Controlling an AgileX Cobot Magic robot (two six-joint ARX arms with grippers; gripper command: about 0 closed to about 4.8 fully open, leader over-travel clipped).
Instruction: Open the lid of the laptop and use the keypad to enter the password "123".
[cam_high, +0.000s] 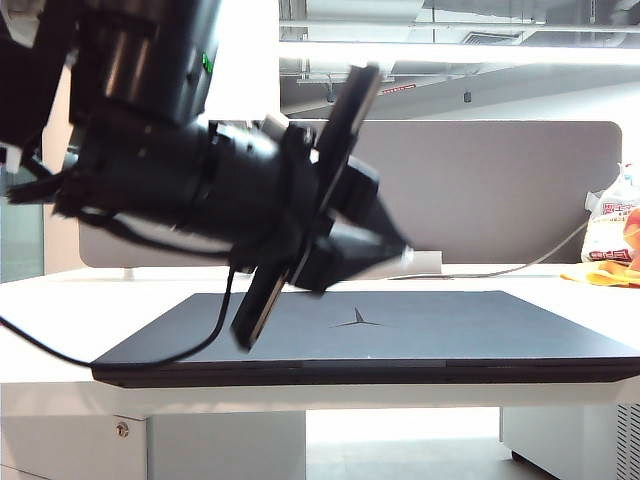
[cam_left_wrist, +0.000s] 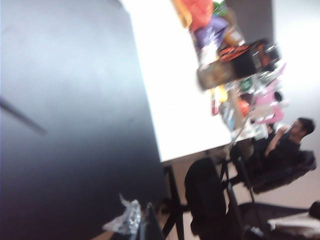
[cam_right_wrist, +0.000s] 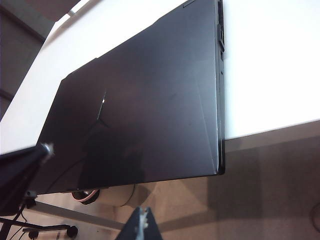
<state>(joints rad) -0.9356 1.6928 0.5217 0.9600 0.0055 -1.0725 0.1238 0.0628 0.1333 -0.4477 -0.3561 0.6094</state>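
Laptop (cam_high: 400, 335) shut, lid (cam_right_wrist: 150, 110) flat on white surface (cam_high: 50, 300), long axis left–right across lower frame. Left claw (cam_high: 400, 255) clenched, empty, hovering above lid centre-left, nearer arm. Right claw (cam_right_wrist: 142, 220) clenched, empty, off front edge.

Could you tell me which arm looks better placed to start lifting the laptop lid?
Probably the left. The left gripper, shut and empty, hovers above the closed lid on the table. The right gripper, also shut, hangs off beyond the laptop's edge.
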